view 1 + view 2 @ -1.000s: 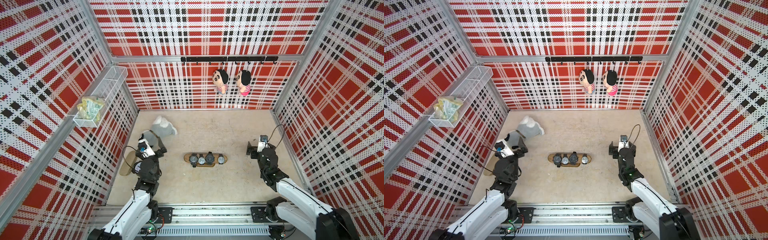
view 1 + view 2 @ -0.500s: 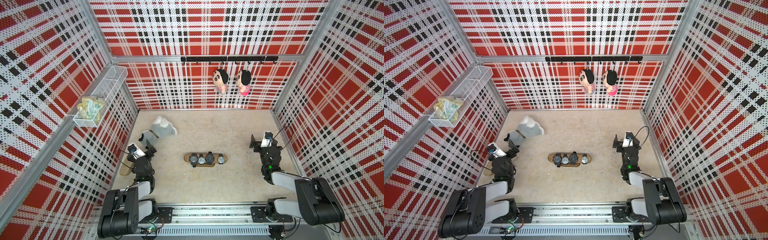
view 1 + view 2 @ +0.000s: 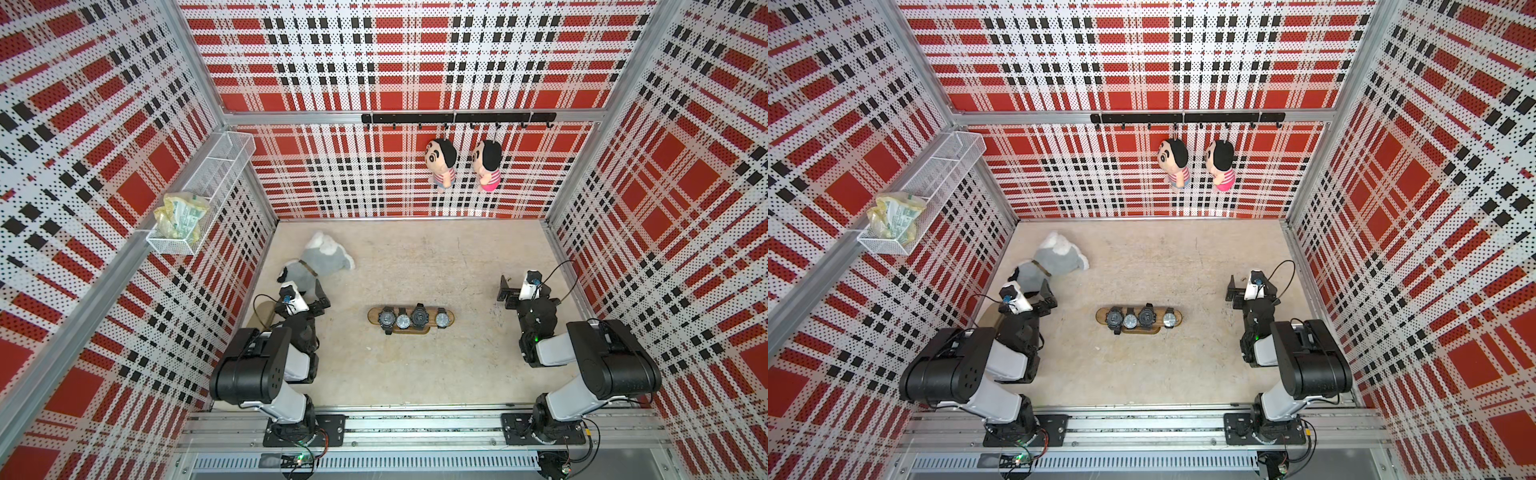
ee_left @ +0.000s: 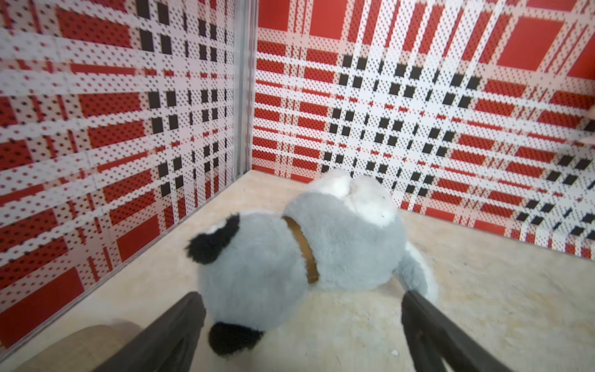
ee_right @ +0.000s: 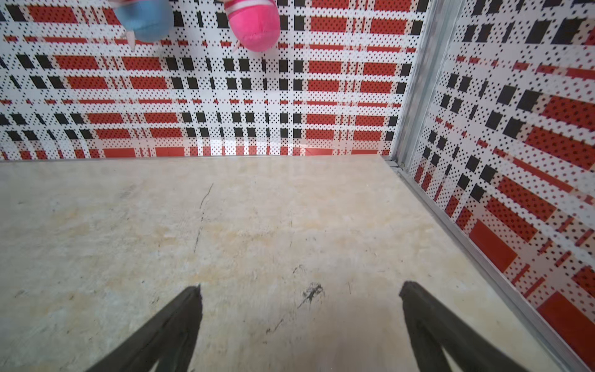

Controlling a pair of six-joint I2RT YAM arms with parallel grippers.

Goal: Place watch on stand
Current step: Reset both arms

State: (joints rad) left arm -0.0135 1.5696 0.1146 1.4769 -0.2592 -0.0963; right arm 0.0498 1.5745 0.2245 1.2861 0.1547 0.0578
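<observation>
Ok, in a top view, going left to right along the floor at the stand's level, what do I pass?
Beige oval board, partly hidden → left claw, open → stand bearing four watches → right claw, open. The plush dog overlaps the left claw sideways, so it is left out.

The plush dog (image 3: 320, 259) blocked the table's (image 3: 415, 374) left rear corner, lying just ahead of the left gripper's (image 4: 301, 295) spread jaws. The stand (image 3: 372, 315) occupied the middle. Bare surface lay open around it, out to the right and front edges.
</observation>
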